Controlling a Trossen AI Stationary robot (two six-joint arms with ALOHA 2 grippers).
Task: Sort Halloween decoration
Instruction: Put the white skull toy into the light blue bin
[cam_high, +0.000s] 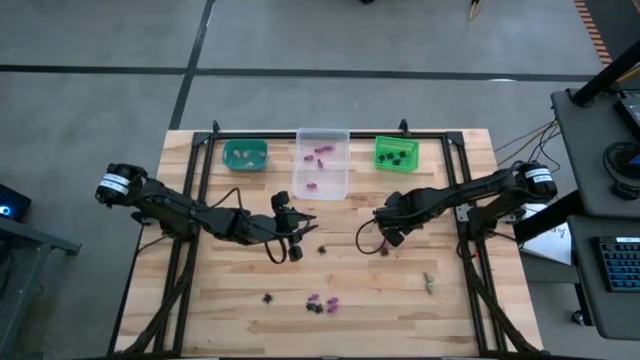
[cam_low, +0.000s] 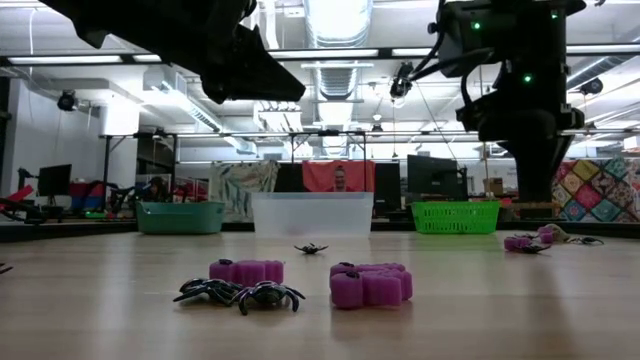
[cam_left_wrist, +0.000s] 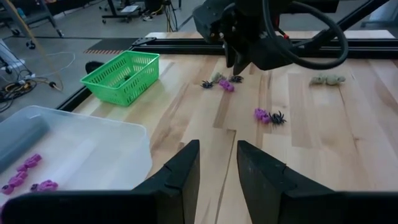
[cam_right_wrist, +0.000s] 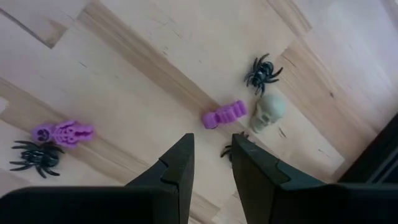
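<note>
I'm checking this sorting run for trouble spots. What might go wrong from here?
1. Below the right hand a purple piece, a pale skull and a black spider lie close together; a grab may catch two colours at once.
2. The hands work near each other at mid-table, so the arms may bump.
3. The pieces are tiny and may slip from the fingers.

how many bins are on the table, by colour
teal bin: 1
clear bin: 1
green bin: 1
total: 3
</note>
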